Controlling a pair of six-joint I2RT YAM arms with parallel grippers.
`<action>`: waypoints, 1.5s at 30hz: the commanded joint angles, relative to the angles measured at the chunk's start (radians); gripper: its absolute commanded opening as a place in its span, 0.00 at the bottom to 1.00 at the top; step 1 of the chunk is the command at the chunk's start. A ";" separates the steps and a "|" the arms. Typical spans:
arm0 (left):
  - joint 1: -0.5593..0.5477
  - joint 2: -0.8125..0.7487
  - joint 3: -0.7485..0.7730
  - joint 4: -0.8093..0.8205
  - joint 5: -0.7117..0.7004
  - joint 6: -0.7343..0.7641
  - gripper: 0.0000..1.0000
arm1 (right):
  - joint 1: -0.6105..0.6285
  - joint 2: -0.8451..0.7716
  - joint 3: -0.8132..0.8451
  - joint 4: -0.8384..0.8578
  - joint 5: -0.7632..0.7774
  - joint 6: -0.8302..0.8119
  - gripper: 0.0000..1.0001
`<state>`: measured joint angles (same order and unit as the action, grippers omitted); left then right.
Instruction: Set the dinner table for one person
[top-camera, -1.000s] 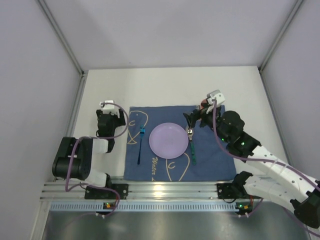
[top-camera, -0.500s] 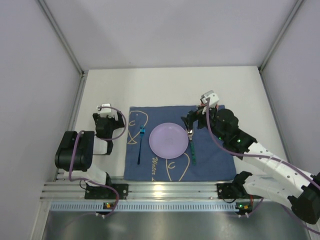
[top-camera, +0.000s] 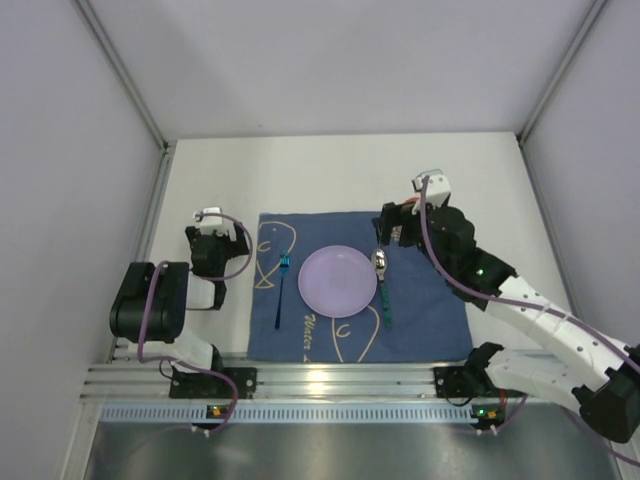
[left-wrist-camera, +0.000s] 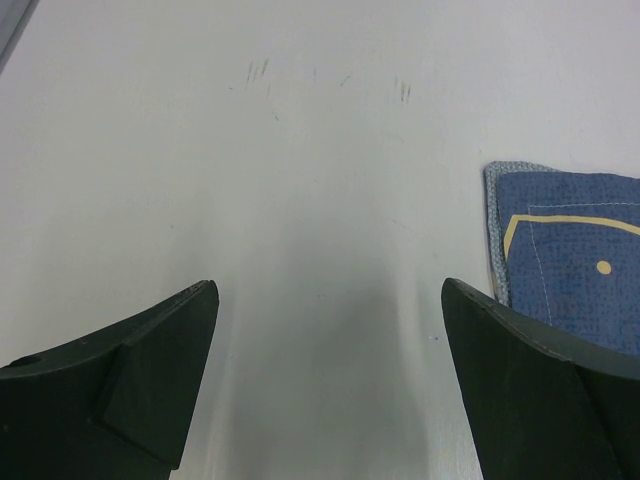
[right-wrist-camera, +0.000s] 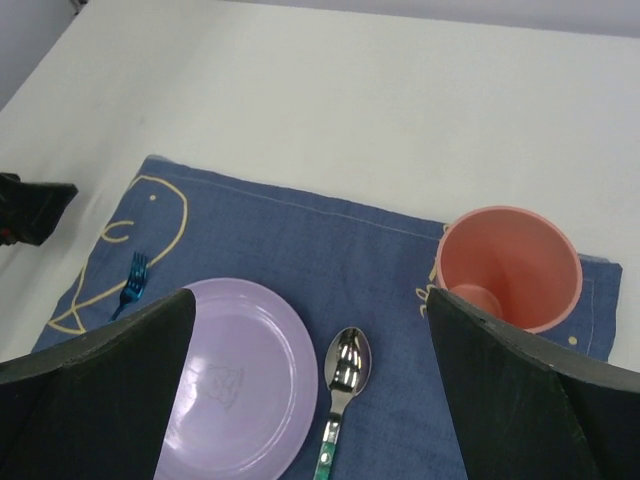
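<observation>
The white dinner table (top-camera: 330, 170) carries a dark blue cloth mat (top-camera: 430, 305). On the mat lie a purple plate (top-camera: 337, 281), a blue fork (top-camera: 281, 288) to its left and a green-handled spoon (top-camera: 381, 285) to its right. In the right wrist view I see the plate (right-wrist-camera: 235, 385), the spoon (right-wrist-camera: 343, 372), the fork (right-wrist-camera: 132, 280) and an upright pink cup (right-wrist-camera: 510, 265) at the mat's back right corner. My right gripper (top-camera: 388, 226) is open and empty above the mat, between spoon and cup (right-wrist-camera: 310, 330). My left gripper (top-camera: 220, 232) is open and empty over bare table (left-wrist-camera: 330, 300), left of the mat's corner (left-wrist-camera: 560, 250).
A ribbed aluminium rail (top-camera: 330, 380) runs along the near edge by the arm bases. Grey walls close in the table on the left, the back and the right.
My right gripper has shifted and turned slightly above the mat. The spoon stays beside the plate. The left arm folded back slightly.
</observation>
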<state>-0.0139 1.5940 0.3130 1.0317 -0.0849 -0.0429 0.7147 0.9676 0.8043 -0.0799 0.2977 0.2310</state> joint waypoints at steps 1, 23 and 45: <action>0.000 -0.022 0.006 0.056 0.019 -0.006 0.99 | -0.011 0.040 0.104 -0.041 0.077 0.048 1.00; 0.000 -0.022 0.006 0.057 0.019 -0.005 0.98 | -0.041 0.198 0.381 -0.575 -0.176 0.048 1.00; 0.000 -0.023 0.006 0.057 0.019 -0.006 0.98 | 0.040 0.056 0.297 -0.508 -0.019 0.180 1.00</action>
